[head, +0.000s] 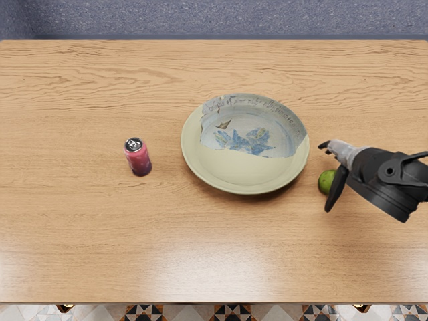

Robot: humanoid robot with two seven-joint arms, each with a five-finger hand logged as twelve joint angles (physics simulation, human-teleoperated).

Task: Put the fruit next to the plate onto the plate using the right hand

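Observation:
A small green fruit (326, 180) lies on the table just right of the plate (227, 168), partly hidden behind my right hand. The plate is a wide cream dish with a blue leaf pattern, at the table's middle. My right hand (332, 175) comes in from the right edge and hovers at the fruit, with a light fingertip (328, 146) above it and a dark finger (335, 190) hanging down beside it. The fingers are spread and hold nothing. The left arm does not show.
A red soda can (138, 156) stands upright left of the plate. The wooden table (100, 254) reaches across the whole view, with its front edge near the bottom of the picture.

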